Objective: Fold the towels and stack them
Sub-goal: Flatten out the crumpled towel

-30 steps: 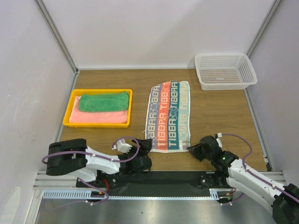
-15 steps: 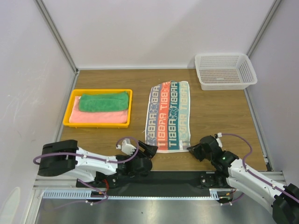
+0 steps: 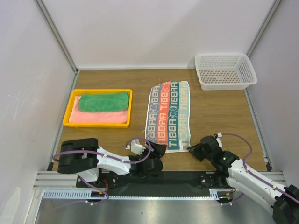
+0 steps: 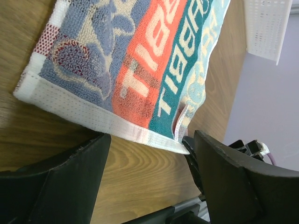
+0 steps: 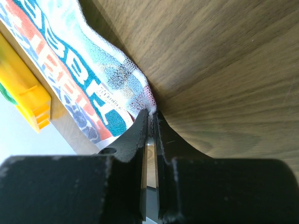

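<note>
The white-and-teal patterned towel (image 3: 169, 115) lies flat and unfolded at the table's middle. My right gripper (image 3: 193, 150) is shut on its near right corner, and the pinched corner (image 5: 150, 111) shows between the fingertips in the right wrist view. My left gripper (image 3: 158, 149) is open and empty at the towel's near edge, right of its near left corner. In the left wrist view, the white hem (image 4: 117, 128) lies just ahead of the wide-open left gripper (image 4: 149, 156). The green towel (image 3: 103, 101) lies folded on the folded salmon-pink towel (image 3: 99, 117).
The yellow tray (image 3: 96, 125) at the left holds the two folded towels. A white mesh basket (image 3: 225, 85) stands at the back right corner. White walls close in the table on three sides. A metal rail runs along the near edge.
My left arm has swung to the right along the near edge, bringing its open gripper up to the patterned towel's near hem. The right arm and the towels have not moved.
</note>
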Robot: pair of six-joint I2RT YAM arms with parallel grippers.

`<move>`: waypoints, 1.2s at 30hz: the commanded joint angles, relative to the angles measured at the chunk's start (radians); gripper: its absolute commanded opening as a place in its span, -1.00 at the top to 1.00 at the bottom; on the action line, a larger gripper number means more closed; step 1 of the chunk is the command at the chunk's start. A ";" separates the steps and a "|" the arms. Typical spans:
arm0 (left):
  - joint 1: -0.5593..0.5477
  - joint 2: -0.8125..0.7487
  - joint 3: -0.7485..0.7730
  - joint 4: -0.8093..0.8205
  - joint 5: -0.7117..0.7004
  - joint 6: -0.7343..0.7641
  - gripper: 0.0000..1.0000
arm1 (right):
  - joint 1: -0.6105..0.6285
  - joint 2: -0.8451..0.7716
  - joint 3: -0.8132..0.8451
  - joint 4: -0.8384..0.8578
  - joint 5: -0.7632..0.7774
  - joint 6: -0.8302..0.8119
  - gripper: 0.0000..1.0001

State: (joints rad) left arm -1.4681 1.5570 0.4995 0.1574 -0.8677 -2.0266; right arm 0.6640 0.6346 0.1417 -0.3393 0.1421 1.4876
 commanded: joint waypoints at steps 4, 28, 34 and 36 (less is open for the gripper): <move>-0.014 0.089 -0.042 -0.289 0.049 -0.539 -0.61 | -0.003 -0.004 0.032 -0.007 0.013 -0.004 1.00; 0.014 0.089 -0.157 -0.240 -0.059 -0.627 -0.41 | -0.003 0.002 0.039 -0.030 0.033 0.000 1.00; 0.014 0.083 -0.147 -0.291 -0.054 -0.627 0.24 | -0.004 0.004 0.038 -0.035 0.034 -0.001 1.00; 0.014 0.069 -0.139 -0.323 -0.054 -0.627 0.30 | -0.004 -0.001 0.039 -0.036 0.036 -0.001 1.00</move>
State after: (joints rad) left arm -1.4681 1.5898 0.4114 0.1131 -1.0443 -2.0613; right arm 0.6636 0.6361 0.1425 -0.3504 0.1432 1.4883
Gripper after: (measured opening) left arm 0.355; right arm 0.084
